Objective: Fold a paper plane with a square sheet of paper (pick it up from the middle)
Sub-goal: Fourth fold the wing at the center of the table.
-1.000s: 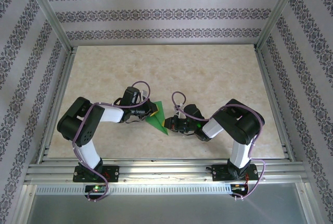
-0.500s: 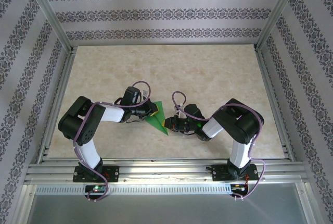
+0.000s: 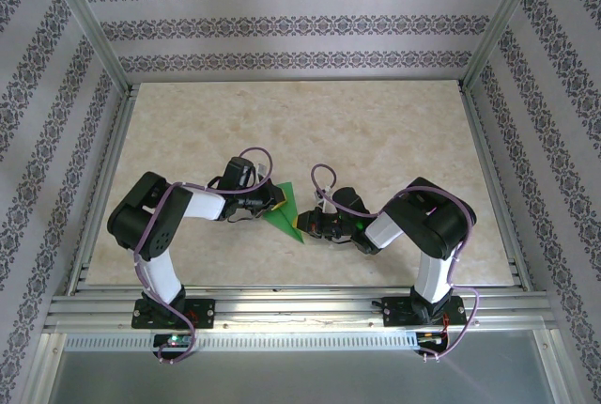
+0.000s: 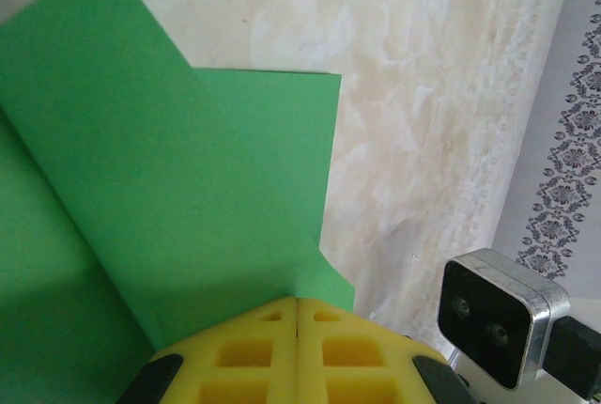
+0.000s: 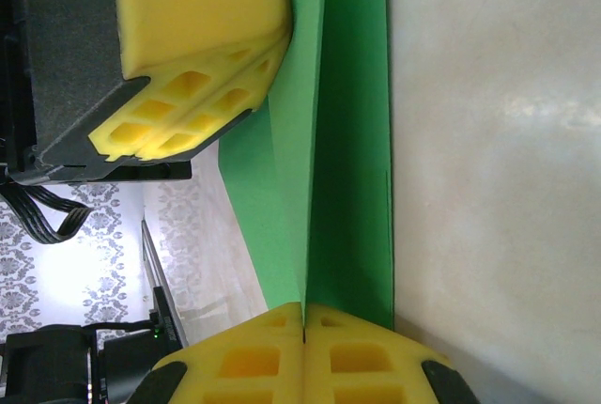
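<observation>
Both grippers meet at the paper (image 3: 286,215), which lies flat on the counter (image 3: 376,132) near its middle, toward the near edge. Seen from above it is a green wedge whose long axis runs from 12 o'clock down to a point at 5 o'clock. The left gripper (image 3: 273,199) is fully shut, its tips resting on the sheet's 10 o'clock edge. The right gripper (image 3: 306,225) is shut too, at the right-hand edge. In its wrist view a crease runs straight into the seam between its fingers; I cannot tell whether it pinches or only presses. Neither arm is clearly nearer, so the next fold likely turns along that crease.
</observation>
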